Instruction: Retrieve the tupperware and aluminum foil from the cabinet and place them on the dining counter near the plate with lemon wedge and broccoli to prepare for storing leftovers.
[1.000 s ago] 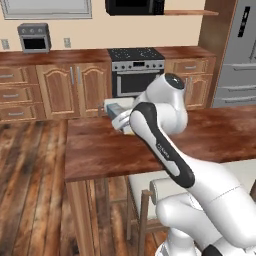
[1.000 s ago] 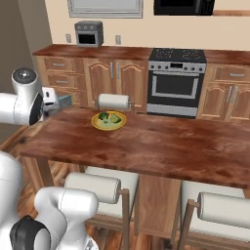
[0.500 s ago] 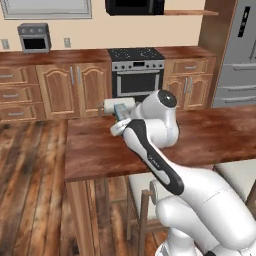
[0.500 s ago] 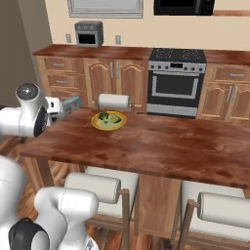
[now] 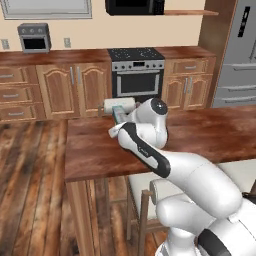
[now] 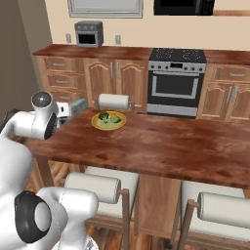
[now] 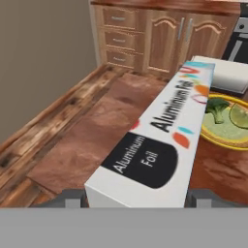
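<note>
White-and-silver aluminum foil (image 7: 160,145) box, blue-ended, printed label uppermost: held lengthwise between the fingers (image 7: 138,199), which stand wide, one against each long side near the box's near end. Change since a second ago: the arm has swung the box in from beyond the table's (image 6: 161,146) end, and it now hangs above the reddish wood, far end reaching toward the yellow plate (image 6: 109,120). Judgement: the carry is nearly done; lowering and release remain. Ahead of the fingers and to one side of the box's tip: plate with broccoli (image 7: 216,109) and lemon wedge (image 7: 239,115), just beside the box, contact not seen. Beyond the tip: a white chair backrest, near. To the other side of the fingers: bare tabletop, then the table's edge, with floor below. Open room lies there and directly under the box; the plate side is tight, so a straight descent looks safest. Tupperware: whereabouts cannot be told.
</note>
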